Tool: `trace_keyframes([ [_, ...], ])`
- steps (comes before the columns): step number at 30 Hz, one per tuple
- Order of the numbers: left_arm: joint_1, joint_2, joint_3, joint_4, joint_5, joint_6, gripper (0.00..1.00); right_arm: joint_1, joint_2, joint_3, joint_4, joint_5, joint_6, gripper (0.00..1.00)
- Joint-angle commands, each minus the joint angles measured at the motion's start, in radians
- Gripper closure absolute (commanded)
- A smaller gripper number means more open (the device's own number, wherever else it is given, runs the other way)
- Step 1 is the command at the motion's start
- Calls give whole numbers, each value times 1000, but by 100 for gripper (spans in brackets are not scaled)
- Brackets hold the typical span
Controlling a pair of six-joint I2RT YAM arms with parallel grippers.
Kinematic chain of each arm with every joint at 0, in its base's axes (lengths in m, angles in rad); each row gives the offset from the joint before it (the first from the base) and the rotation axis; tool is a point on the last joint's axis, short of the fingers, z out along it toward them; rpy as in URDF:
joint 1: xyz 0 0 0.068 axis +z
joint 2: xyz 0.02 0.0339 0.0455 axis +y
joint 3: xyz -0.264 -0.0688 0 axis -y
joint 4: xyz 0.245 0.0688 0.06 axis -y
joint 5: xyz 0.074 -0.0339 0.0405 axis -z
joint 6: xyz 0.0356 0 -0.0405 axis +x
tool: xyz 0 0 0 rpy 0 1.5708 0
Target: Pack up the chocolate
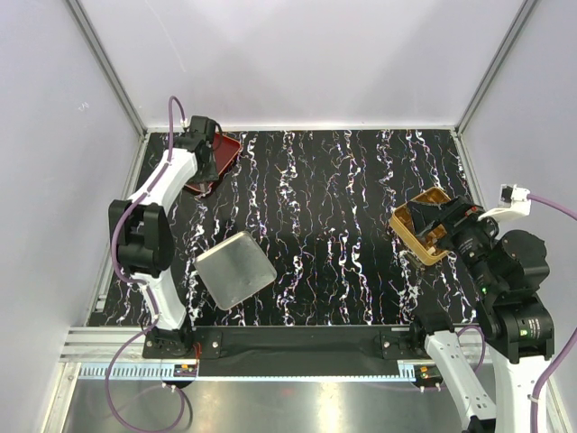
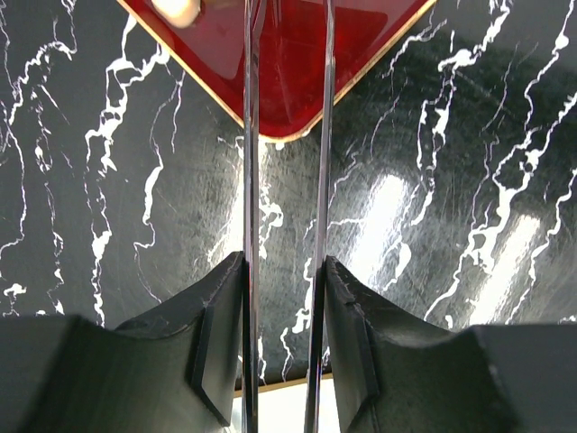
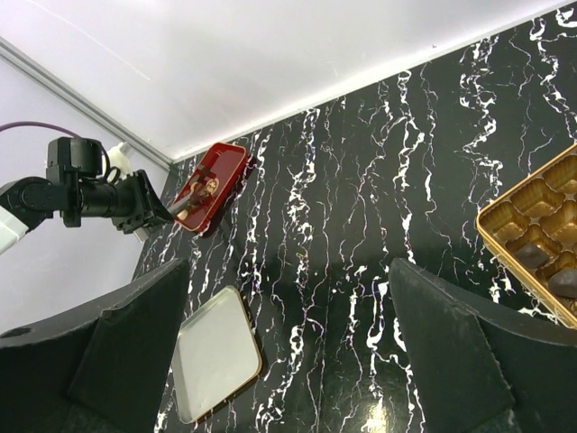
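Observation:
The red tray (image 1: 225, 153) lies at the far left; it also shows in the left wrist view (image 2: 288, 72) and the right wrist view (image 3: 225, 167). Small chocolate pieces (image 3: 206, 188) lie in it; one cream piece (image 2: 176, 9) shows at the frame's top. My left gripper (image 1: 200, 135) (image 2: 284, 271) is shut on thin metal tongs (image 2: 250, 180), whose two blades stand apart and reach over the tray. The gold compartmented box (image 1: 401, 225) (image 3: 505, 244) holds a dark piece (image 3: 566, 284). My right gripper (image 1: 439, 225) (image 3: 288, 298) is open and empty above the box.
A silver square lid (image 1: 234, 269) with a gold rim lies on the black marbled table near the left arm's base; it also shows in the right wrist view (image 3: 216, 365). White walls close the table's far and side edges.

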Motion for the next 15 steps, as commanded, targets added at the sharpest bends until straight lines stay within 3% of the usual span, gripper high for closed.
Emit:
trace_keyframes([
  [1,10,13,60,17,-43,-1,59,6,12,-3,50,13,-22,0],
  [15,23,47,80,28,-27,19,59,6,19,-18,59,22,-31,0],
])
